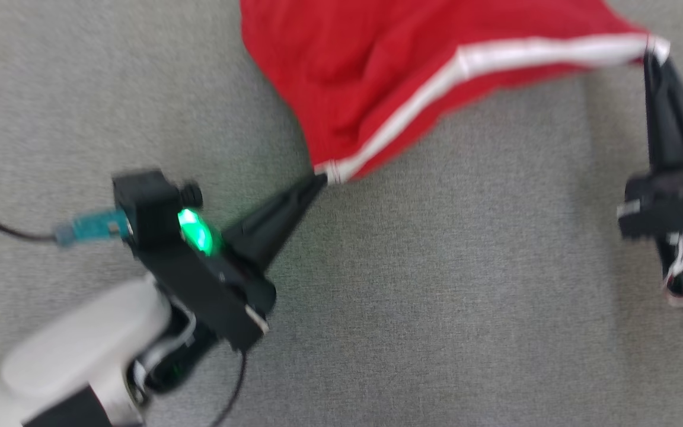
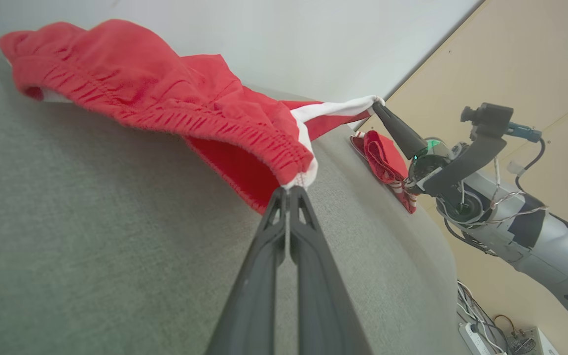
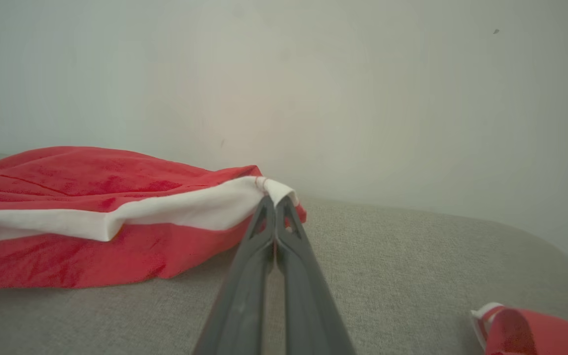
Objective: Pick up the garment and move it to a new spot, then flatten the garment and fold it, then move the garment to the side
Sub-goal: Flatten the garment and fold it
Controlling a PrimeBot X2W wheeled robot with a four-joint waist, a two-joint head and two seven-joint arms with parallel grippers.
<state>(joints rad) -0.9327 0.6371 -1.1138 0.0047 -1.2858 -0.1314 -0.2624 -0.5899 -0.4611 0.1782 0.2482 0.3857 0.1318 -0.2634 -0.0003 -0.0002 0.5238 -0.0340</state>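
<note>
A red garment with a white stripe hangs stretched over the grey cloth surface, lifted at two corners. My left gripper is shut on its near corner by the elastic waistband; the tips pinch the white seam. My right gripper is shut on the white-striped corner at the upper right; in the right wrist view the tips clamp the white band. The left wrist view shows the right gripper holding the far corner. The garment's far part runs off the head view's top.
A second red piece of clothing lies folded near the surface's right edge, also seen as red cloth by the right arm. The grey surface spreads wide below the garment. A pale wall stands behind; cables and a power strip lie on the floor.
</note>
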